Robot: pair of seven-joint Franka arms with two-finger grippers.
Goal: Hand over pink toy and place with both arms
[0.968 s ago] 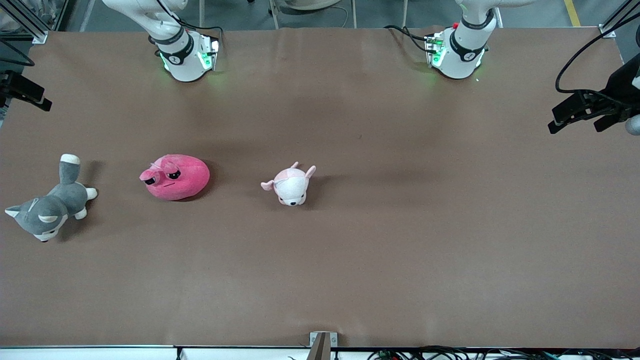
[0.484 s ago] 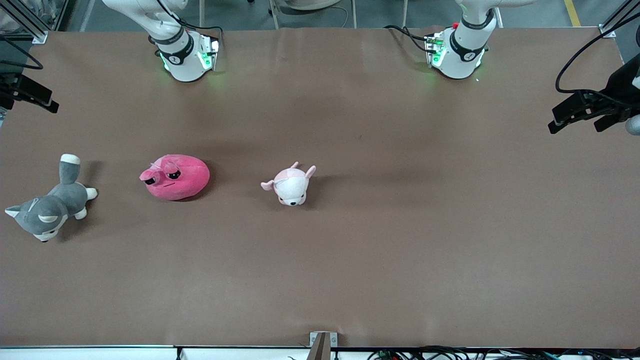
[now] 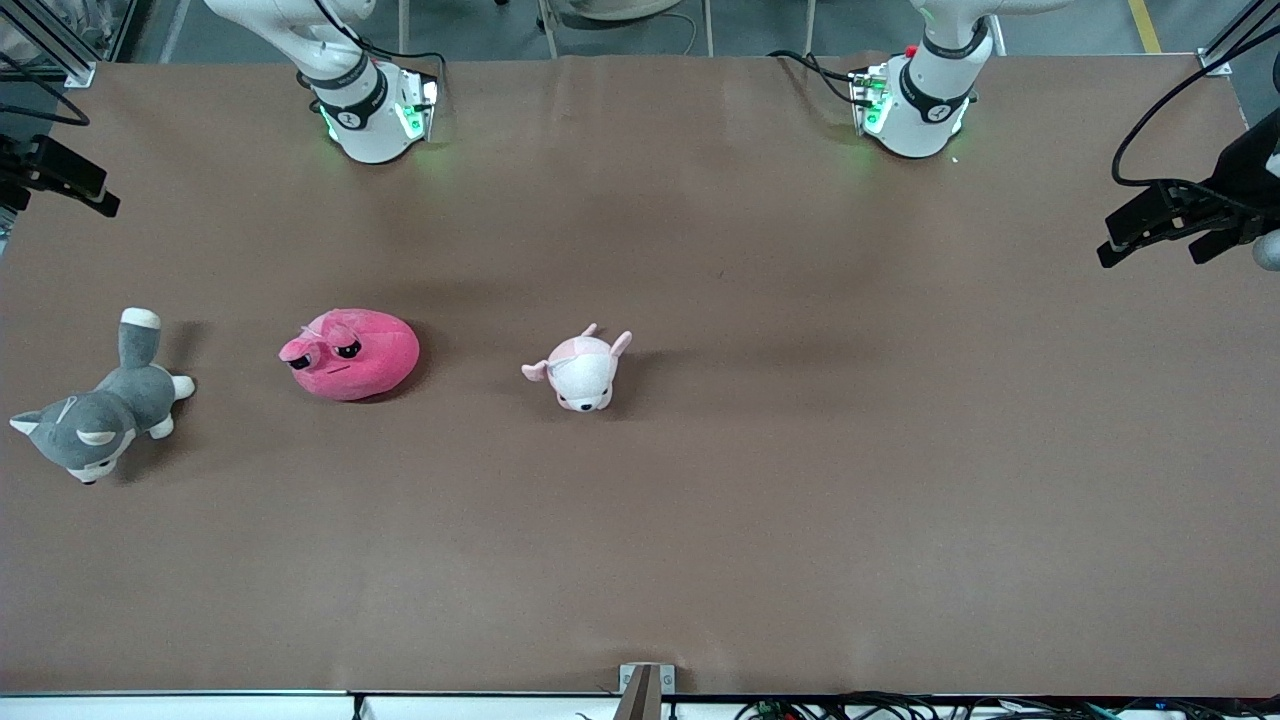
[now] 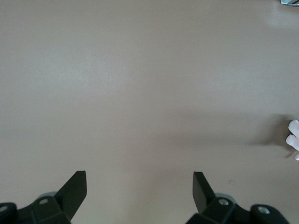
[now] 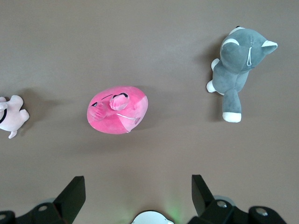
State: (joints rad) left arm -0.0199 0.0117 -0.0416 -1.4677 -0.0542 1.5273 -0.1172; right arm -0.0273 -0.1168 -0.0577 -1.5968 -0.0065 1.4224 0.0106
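The pink toy (image 3: 350, 354) lies on the brown table (image 3: 800, 480), toward the right arm's end, nothing touching it. It is a round, hot-pink plush with sleepy black eyes. A gray and white cat plush (image 3: 98, 408) lies farther toward that same end of the table, a little nearer to the front camera than the pink toy and well apart from it. A small pale pink and white animal plush (image 3: 580, 368) sits beside the pink toy toward the middle of the table, also apart from it. All 3 plush toys rest in a rough row.

The right gripper (image 5: 138, 196) hangs in the air over the table, up high, with its 2 fingers spread wide and nothing between them. Its wrist view looks down on the pink toy (image 5: 117, 110), the cat plush (image 5: 238, 70) and an edge of the pale plush (image 5: 11, 117).

The left gripper (image 4: 140, 191) is up over the bare table at the left arm's end, its 2 fingers also spread wide and holding nothing. Its wrist view shows mostly plain brown surface, with a sliver of the pale plush (image 4: 294, 139) at the border. In the front view this gripper (image 3: 1160, 225) shows at the table's edge.
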